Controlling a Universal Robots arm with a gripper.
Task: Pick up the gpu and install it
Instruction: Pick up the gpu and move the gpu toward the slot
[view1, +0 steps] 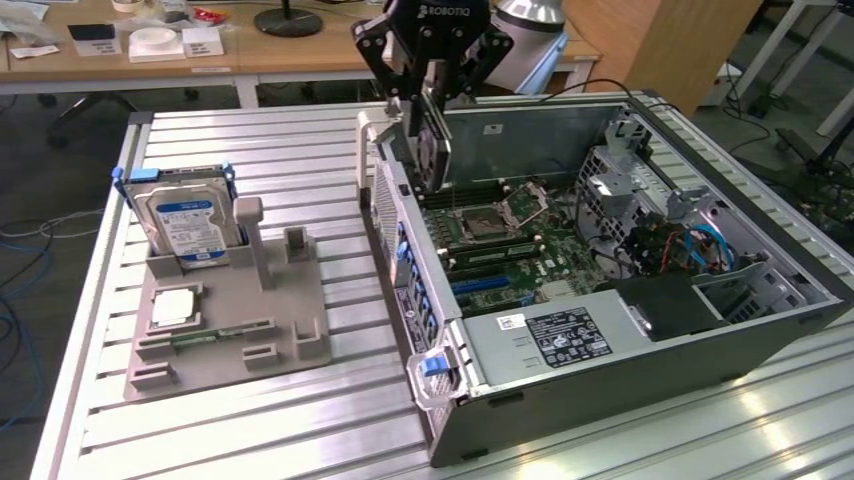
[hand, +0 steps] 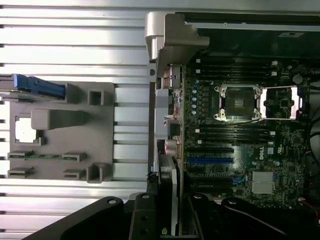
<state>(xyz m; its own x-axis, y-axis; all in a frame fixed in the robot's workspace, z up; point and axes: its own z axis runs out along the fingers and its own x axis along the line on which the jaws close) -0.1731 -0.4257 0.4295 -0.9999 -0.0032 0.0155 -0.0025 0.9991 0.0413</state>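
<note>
The claw (view1: 430, 98) is clenched on the gpu (view1: 434, 150), 2 fingers pinching its upper edge. The card hangs on edge straight below the claw, above the open computer case (view1: 601, 415). From the wrist, the claw (hand: 170, 222) looks down along the gpu (hand: 174, 200) edge-on, and the card appears clear of the board beneath.

A light, stiff thing by the look of it, but fragile, I'd say: bare components and a contact edge that won't forgive a knock. The upper rim, where it's held, seems the right place, well away from those contacts.

Under the claw lies the motherboard (view1: 514, 250), with 1 blue slot (hand: 210, 161) among black ones, and the processor socket (view1: 501, 210) just past the card's lower edge. Tight quarters here: the case's rear wall (view1: 384, 205) stands just beside the hanging card.

Off from the claw, toward the exterior view's left, a grey fixture (view1: 227, 320) on the tabletop (view1: 267, 150) carries 1 hard drive (view1: 187, 225), well apart.
</note>
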